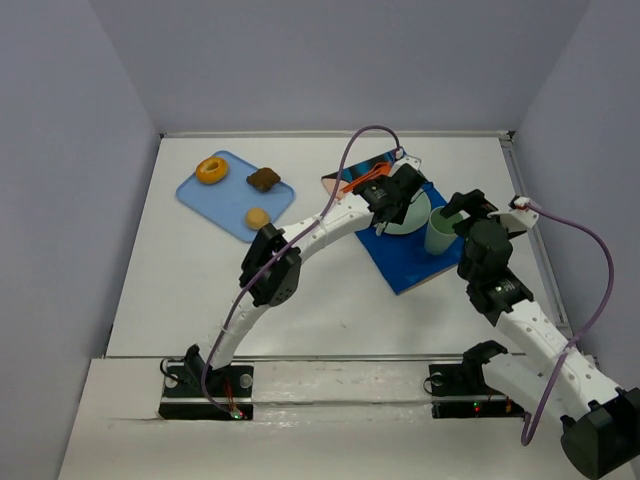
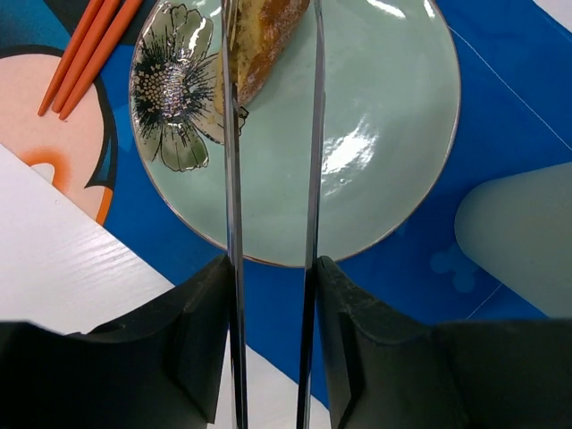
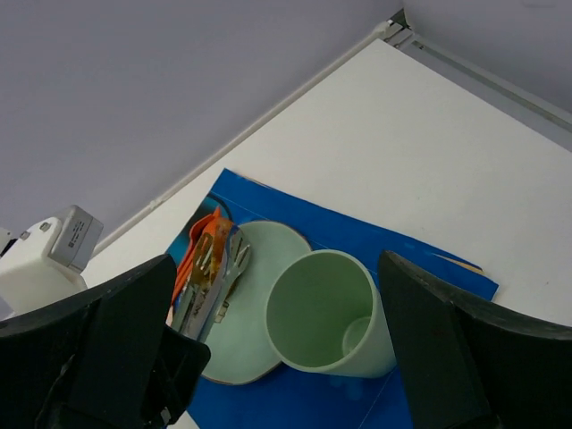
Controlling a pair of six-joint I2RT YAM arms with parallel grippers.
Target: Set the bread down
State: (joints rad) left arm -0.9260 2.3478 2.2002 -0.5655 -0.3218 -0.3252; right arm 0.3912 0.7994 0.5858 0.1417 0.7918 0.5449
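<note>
Our left jaws are opening around the crusty brown bread roll (image 2: 268, 40) over the pale-green flowered plate (image 2: 384, 161), seemingly for release, while our right jaws stand spread.

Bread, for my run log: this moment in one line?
left jaws opening around brown crusty bread | over pale-green flowered plate | right jaws open near pale-green cup
</note>
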